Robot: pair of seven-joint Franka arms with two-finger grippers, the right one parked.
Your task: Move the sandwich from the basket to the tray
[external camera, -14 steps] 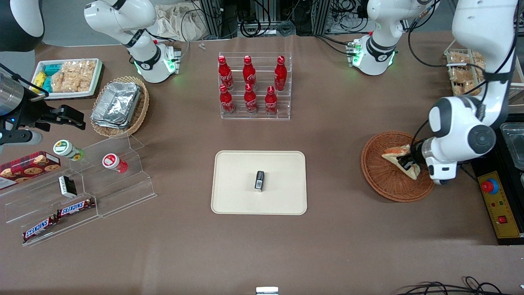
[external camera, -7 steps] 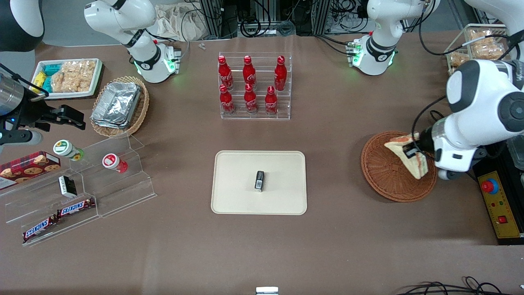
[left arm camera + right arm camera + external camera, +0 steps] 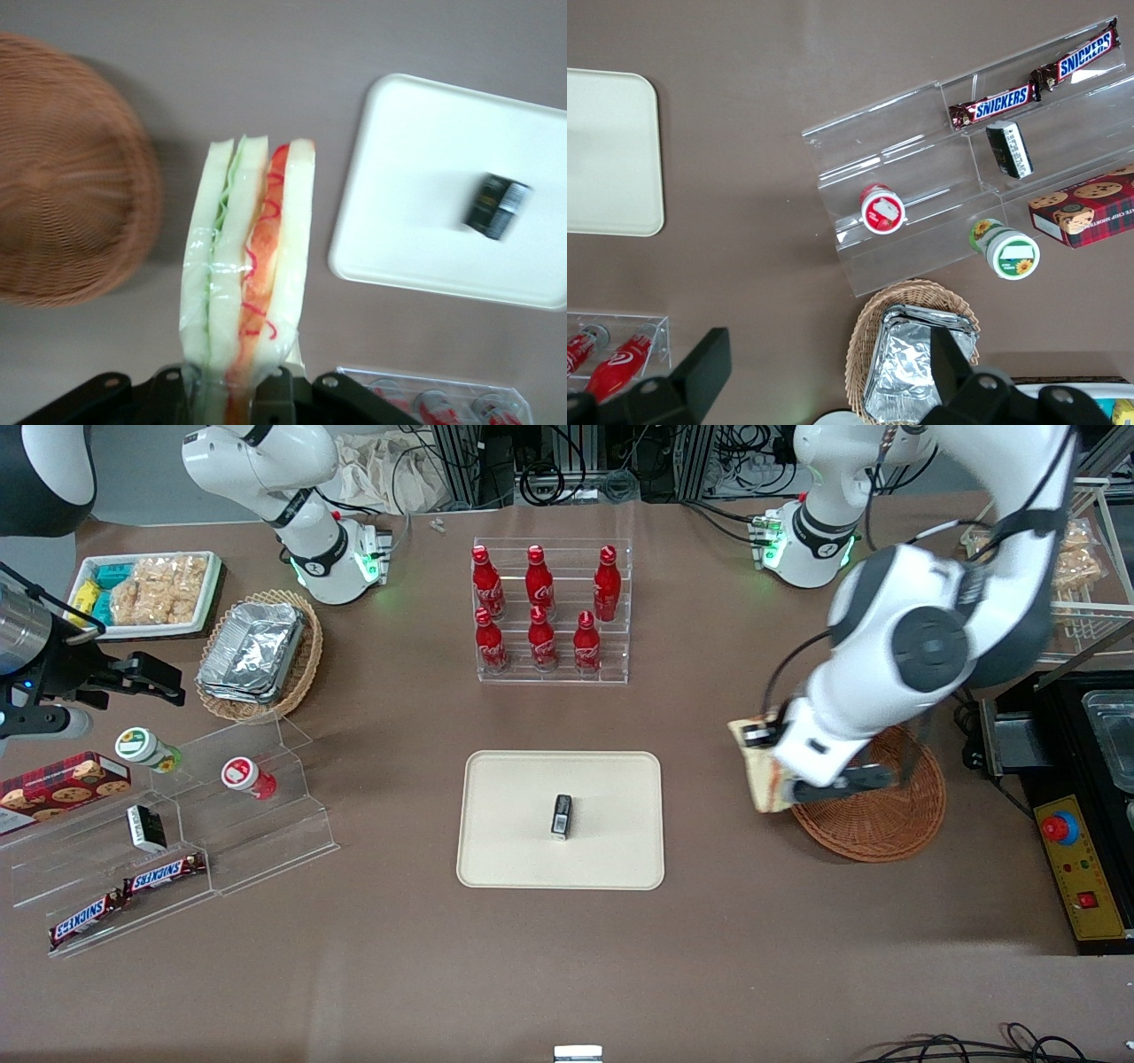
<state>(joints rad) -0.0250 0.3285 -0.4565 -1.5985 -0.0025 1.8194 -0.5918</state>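
My left gripper [image 3: 767, 760] is shut on the sandwich [image 3: 760, 781], a white-bread wedge in clear wrap. It hangs in the air over the rim of the reddish-brown basket [image 3: 877, 815] on the side toward the tray [image 3: 505, 841]. In the left wrist view the sandwich [image 3: 248, 266] stands on edge with its orange and green filling showing. Its base is pinched in the gripper [image 3: 226, 396] between the black fingers [image 3: 276, 390]. The basket [image 3: 62, 177] has nothing in it. The cream tray [image 3: 416, 177] lies flat on the table, apart from the sandwich.
A small black box [image 3: 561, 816] lies in the middle of the tray. A clear rack of red bottles [image 3: 551, 611] stands farther from the front camera than the tray. A control box with a red button [image 3: 1067, 841] sits beside the basket, at the working arm's end.
The gripper has lifted the sandwich out of the basket and carried it toward the tray. The arm has swung over the basket.
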